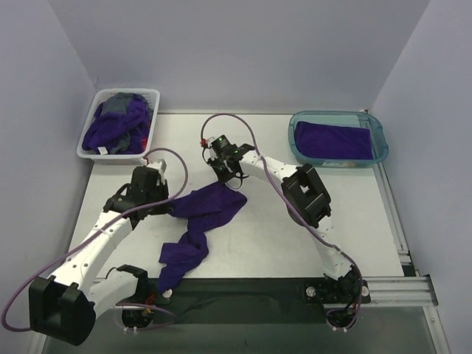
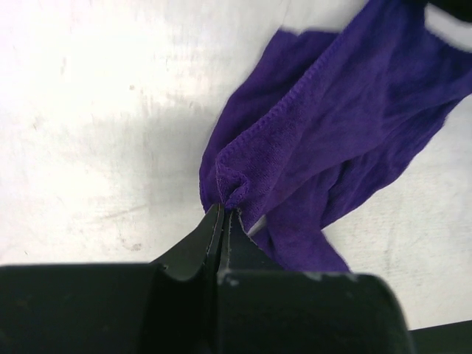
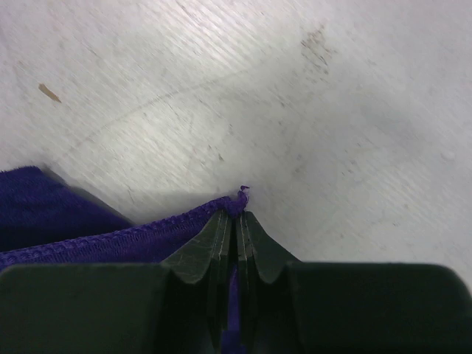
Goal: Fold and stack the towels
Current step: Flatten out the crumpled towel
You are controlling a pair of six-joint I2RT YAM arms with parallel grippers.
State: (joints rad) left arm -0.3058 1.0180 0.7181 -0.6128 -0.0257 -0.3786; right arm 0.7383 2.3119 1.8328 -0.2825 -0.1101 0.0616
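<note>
- L pincer [image 2: 223, 210] clamped on corner of deep purple terry towel [image 1: 210, 206]; R pincer [image 3: 237, 214] clamped on another corner.
- 1 on table [image 1: 295, 243]; 2nd purple towel [image 1: 332, 140] in teal plastic tray [image 1: 380, 144].

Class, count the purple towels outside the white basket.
2: a crumpled towel on the table, pinched by left tool and right tool; a folded towel in the teal tray, maybe hiding others.

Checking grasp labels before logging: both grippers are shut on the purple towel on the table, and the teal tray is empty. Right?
Not quite. The teal tray is not empty: the top external view shows a folded towel lying in it. The rest holds: the left gripper and the right gripper are each shut on the loose purple towel.
</note>
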